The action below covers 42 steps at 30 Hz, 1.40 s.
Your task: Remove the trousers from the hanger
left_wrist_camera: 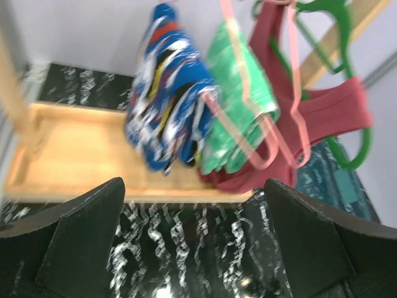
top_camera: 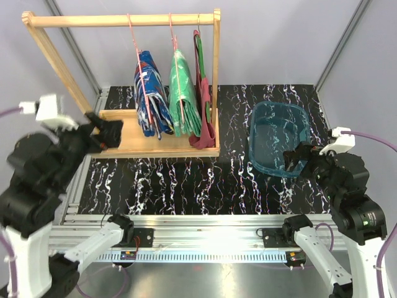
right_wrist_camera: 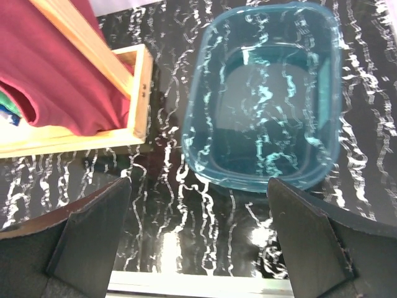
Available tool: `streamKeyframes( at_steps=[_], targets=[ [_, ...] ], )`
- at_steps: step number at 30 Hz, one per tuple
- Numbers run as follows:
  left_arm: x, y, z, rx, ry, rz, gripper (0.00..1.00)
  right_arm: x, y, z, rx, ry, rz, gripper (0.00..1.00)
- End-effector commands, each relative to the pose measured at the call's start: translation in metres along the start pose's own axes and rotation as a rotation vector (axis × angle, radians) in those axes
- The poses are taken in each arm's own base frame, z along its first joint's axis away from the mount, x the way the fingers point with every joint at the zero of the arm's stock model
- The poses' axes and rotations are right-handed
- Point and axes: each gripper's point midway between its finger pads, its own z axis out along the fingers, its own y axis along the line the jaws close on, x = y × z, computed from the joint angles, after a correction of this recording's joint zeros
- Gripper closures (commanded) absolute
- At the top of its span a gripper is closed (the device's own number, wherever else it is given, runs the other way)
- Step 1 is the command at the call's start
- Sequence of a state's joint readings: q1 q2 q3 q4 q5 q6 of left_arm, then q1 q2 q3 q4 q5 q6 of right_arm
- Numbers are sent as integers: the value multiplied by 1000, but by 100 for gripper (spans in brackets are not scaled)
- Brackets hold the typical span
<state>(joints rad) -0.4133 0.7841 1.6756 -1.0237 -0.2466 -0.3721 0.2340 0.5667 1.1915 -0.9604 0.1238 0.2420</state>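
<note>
Top view: I recorded a wooden rack (top_camera: 124, 20) at the far left of the table (top_camera: 186, 180). The blue trousers (top_camera: 151, 99) and the green trousers (top_camera: 183, 96) hung folded from its bar, with a maroon garment (top_camera: 203, 121) just beside them. A clear blue tub (top_camera: 278, 104) stood to the right, only its bare floor showing. The left claw (top_camera: 107, 131) sat at the rack's base and the right claw (top_camera: 295, 159) at the tub's near rim. Both had their jaws apart, gripping nothing.

Left wrist: blurred. Both pairs hung ahead of the spread fingers (left_wrist_camera: 80, 242). The pink hanger (left_wrist_camera: 295, 87) was cut off at the top.

Right wrist: the tub's floor was bare. The maroon garment hid most of the green pair.
</note>
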Motion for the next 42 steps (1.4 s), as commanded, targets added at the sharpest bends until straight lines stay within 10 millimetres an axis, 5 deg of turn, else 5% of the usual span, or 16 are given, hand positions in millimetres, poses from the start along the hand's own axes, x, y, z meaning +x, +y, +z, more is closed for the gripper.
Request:
streamKeyframes(
  at_steps=[1,6,11,14,21,32,42],
  targets=[
    [-1,-43,49,125,105,31,1,-17,18,2,-92,-96,54,1],
    [-26,-44,98,15,98,96,1,-5,28,13,-126,10,41,1],
    [-17,-37,148,-83,135,167,1,8,40,12,-201,71,37,0],
    [-11,-26,165,-153,155,206,10,12,42,9,-229,55,36,1],
    [-2,-12,180,-237,176,252,56,13,40,9,-221,32,39,1],
    [-6,-18,185,-216,162,242,100,5,50,10,-271,-3,63,1],
    [-49,-47,173,-85,-14,118,100,-20,60,-2,-324,-68,28,1]
  ],
)
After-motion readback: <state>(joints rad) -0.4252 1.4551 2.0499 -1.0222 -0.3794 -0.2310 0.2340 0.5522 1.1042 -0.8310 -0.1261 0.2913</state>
